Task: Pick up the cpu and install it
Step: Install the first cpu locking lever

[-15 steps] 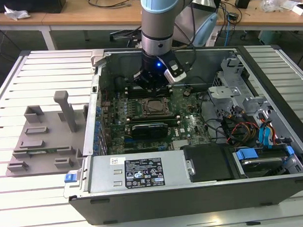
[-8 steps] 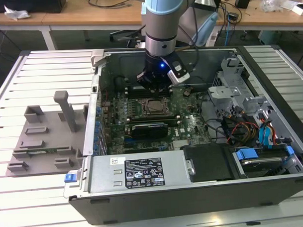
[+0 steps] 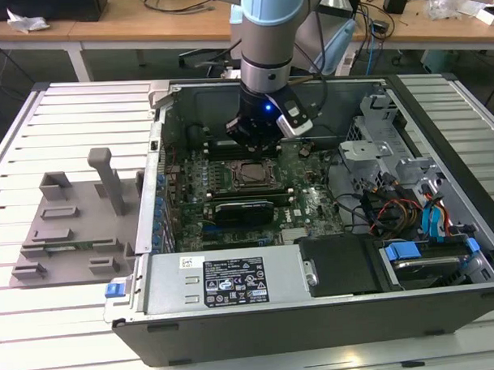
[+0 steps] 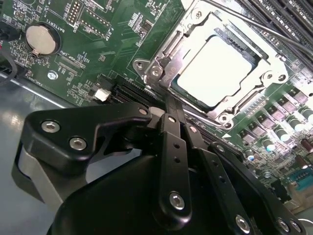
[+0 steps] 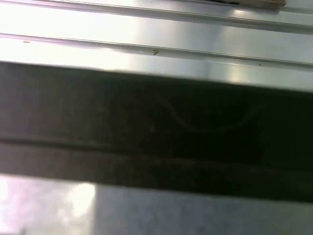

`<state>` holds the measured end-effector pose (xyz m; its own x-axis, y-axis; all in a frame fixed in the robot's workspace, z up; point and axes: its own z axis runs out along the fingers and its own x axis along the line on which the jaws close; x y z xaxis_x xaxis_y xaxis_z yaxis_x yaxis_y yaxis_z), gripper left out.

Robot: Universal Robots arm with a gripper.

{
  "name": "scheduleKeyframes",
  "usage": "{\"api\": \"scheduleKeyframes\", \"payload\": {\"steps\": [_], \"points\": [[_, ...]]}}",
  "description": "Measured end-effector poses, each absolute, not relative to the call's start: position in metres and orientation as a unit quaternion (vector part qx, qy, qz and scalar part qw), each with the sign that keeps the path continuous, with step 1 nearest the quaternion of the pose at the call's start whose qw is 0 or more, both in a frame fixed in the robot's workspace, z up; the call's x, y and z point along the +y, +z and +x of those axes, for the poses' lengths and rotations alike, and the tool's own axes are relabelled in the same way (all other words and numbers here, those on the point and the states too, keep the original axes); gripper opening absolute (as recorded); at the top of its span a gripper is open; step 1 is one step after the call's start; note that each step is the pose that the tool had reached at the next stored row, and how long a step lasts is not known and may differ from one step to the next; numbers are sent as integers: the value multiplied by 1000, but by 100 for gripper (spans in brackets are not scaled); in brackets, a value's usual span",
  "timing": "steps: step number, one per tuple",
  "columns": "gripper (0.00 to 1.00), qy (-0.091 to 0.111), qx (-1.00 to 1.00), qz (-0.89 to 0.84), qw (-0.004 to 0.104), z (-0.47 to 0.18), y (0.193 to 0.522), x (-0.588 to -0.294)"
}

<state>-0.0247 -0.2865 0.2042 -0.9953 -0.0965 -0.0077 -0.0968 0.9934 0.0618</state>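
Computer case [image 3: 234, 287], lying open on a slatted metal table [image 3: 74, 118]. Contents listed from the exterior view's near edge to its far edge.

1. Near wall: grey power-supply box with a white label [image 3: 236, 281]; to the exterior view's right, drive bays with blue latches [image 3: 402, 251] and loose cables.

2. Outside the case, to the exterior view's left: grey plastic fixture tray [image 3: 66, 232] resting on the table, well apart from the arm.

3. Green circuit board [image 3: 255, 193] on the case floor. A coin battery [image 4: 42, 39] sits on it in the second wrist view.

4. Socket frame [image 3: 251, 175] at mid-board. In the second wrist view the cpu [image 4: 211, 72] lies flat inside this metal frame, pale square top up, edges parallel to the frame. The retaining frame appears not yet clamped over it; that is a judgement, not certain.

5. Gripper [image 4: 172, 105], on the arm [image 3: 270, 38] that descends into the case just beyond the socket. Its two black fingers [image 4: 171, 142] lie pressed together, nothing between them. The tips point at the frame's far edge, just beside it; contact cannot be judged. The cpu lies to the second wrist view's upper right of the tips, to one side of the fingers' long axis.

6. Far side: wooden benches [image 3: 128, 27] with cables.
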Motion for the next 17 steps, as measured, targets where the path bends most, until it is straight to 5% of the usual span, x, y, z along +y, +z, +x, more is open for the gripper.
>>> {"api": "scheduleKeyframes", "payload": {"steps": [17], "points": [[11,31,998,-49,2,-20,200,-285]]}}
